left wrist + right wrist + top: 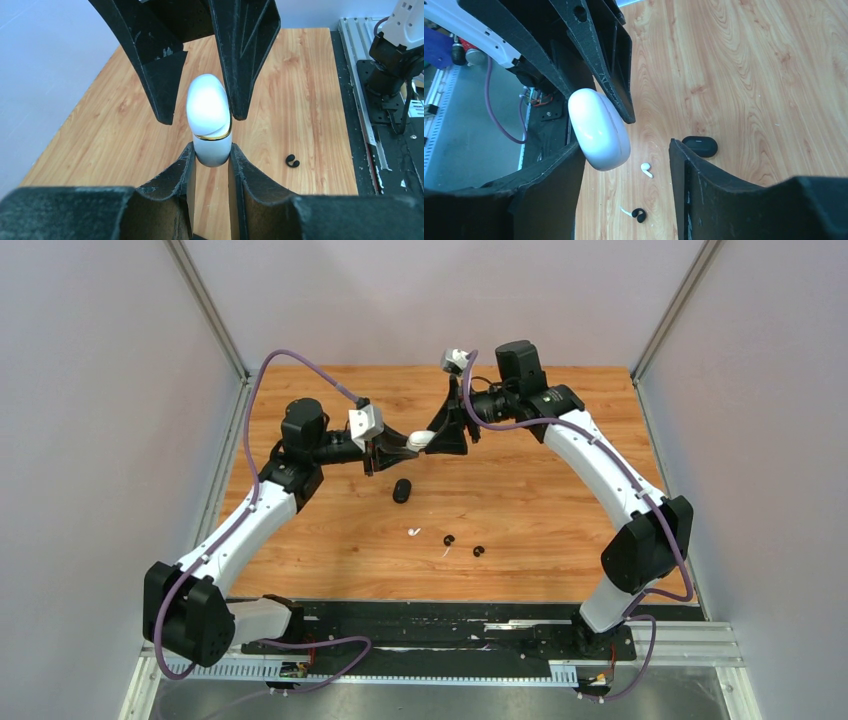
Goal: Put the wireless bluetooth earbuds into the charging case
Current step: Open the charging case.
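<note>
The wooden worktop (522, 456) carries everything loose, and both arms reach in over its far half. There the left claw (211, 152) is clenched on the lower end of a white case (209, 107), holding it in the air. The right claw (624, 145) stands parted around the upper end: one finger touches the case and the other is apart from it. A gold band (212, 135) marks the lid seam, and the lid looks shut.

A black case (402, 490) lies near the middle of the worktop. The white earbuds (413, 533) and black earbuds (478, 551) lie scattered between it and the near edge, none in a case.

The likely trouble is the lopsided approach. If the right claw closes from here, the touching finger may push the smooth, rounded case sideways. It could then twist or slip out of the left claw's narrow hold and drop among the earbuds.
</note>
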